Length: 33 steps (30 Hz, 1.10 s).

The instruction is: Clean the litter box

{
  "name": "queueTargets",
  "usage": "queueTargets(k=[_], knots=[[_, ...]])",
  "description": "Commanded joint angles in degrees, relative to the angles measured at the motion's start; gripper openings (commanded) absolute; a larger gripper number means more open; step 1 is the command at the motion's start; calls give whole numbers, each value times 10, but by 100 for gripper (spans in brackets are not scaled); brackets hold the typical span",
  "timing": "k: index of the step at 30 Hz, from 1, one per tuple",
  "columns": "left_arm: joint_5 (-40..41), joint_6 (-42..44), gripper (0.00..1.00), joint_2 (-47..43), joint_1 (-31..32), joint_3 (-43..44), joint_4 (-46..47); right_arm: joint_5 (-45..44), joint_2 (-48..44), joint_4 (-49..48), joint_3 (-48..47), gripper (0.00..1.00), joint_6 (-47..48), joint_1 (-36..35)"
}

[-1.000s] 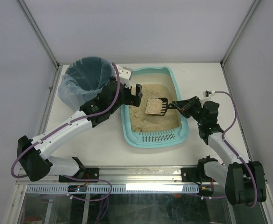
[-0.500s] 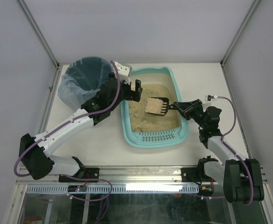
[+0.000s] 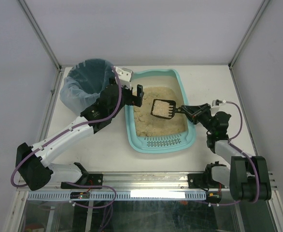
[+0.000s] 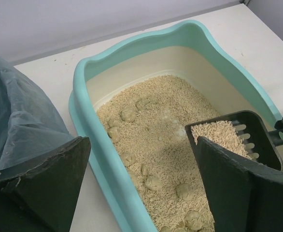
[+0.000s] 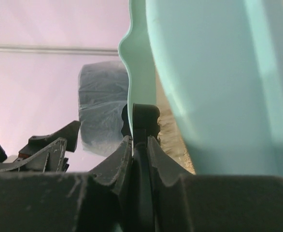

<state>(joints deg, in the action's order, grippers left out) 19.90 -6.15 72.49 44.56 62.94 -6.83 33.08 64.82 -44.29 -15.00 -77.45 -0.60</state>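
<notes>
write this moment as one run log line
right gripper: shut on scoop | scoop: litter in it, over litter box | left gripper: open, empty, over box rim beside bin | clumps: in box

The litter box is light teal, slotted at one end; its litter is beige. The scoop is black and slotted. The bin is lined in translucent blue. The table is white.

Scoop tilted upward, litter slid back
</notes>
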Motion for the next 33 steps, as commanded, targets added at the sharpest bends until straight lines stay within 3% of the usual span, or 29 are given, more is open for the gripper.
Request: queueTargets(k=[1, 5, 8, 12, 16, 20, 24, 27, 31, 33], knots=[[15, 19, 94, -18, -1, -4, 38, 30, 6, -70, -40, 0, 9, -46], [9, 20, 93, -11, -1, 0, 37, -14, -27, -25, 0, 0, -16, 8], [16, 22, 93, -19, 0, -4, 36, 27, -7, -38, -42, 0, 29, -45], [15, 23, 93, -21, -1, -5, 38, -24, -33, -18, -3, 0, -6, 7], [18, 23, 93, -21, -1, -4, 38, 26, 2, -66, -45, 0, 25, -51], [19, 25, 93, -14, -1, -1, 37, -33, -29, -19, -1, 0, 4, -2], [21, 25, 93, -13, -1, 1, 37, 12, -3, -51, -44, 0, 41, -48], [21, 25, 92, -7, -1, 3, 34, -27, -29, -14, -10, 0, 21, 6], [24, 26, 92, -8, 0, 3, 34, 41, 3, -28, -60, 0, 67, -33], [22, 25, 92, -4, -1, 5, 34, 38, 5, -35, -43, 0, 50, 1]])
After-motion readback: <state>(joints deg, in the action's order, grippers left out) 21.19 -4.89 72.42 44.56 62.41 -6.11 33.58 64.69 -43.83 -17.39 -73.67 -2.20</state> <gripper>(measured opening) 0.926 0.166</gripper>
